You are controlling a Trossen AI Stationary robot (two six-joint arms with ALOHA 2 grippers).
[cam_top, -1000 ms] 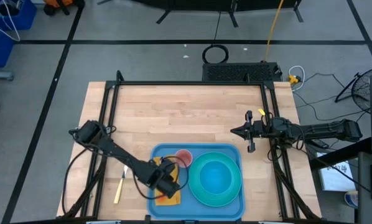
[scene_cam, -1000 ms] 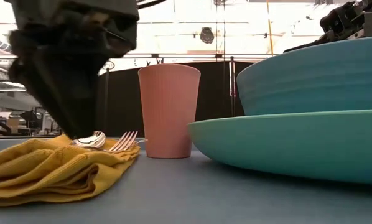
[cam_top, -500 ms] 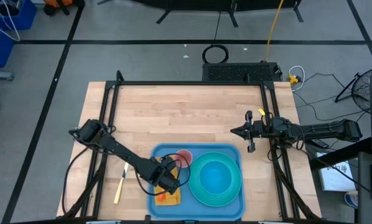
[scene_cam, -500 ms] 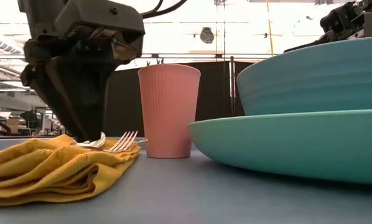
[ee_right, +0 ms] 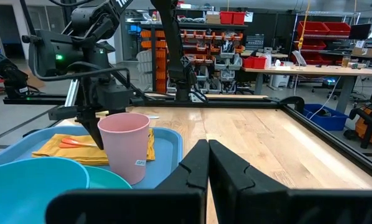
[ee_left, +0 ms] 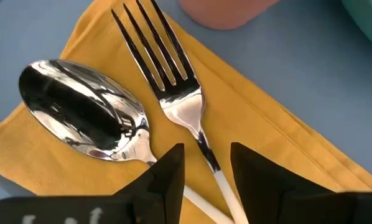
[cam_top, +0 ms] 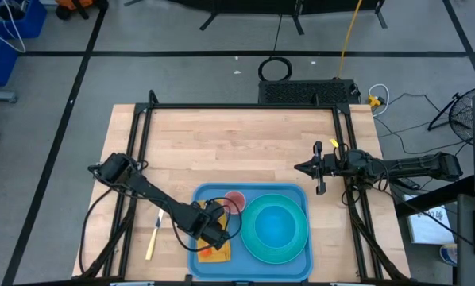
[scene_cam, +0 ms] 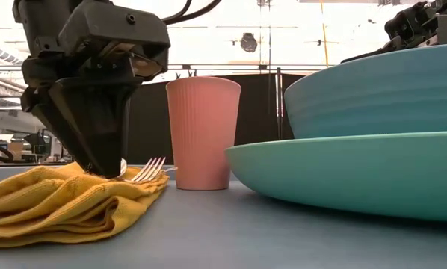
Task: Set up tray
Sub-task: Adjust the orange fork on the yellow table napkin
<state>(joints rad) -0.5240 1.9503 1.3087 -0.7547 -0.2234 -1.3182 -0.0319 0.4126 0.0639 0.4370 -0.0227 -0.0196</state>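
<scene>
Left wrist view showed the left claw (ee_left: 204, 171) with fingers apart over the fork (ee_left: 173, 93) on the tray (cam_top: 297, 193); the right claw (cam_top: 301, 168) was together.

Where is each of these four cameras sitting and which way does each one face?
High view: overhead, straight down on the large flat blue plastic tray; both arms show.
Low view: tray level, facing the ribbed pink cup; left gripper hangs in.
Left wrist view: above the yellow cloth napkin, over the silver fork; own fingers show.
Right wrist view: across the table; right gripper shut.
All four share the cup.
</scene>
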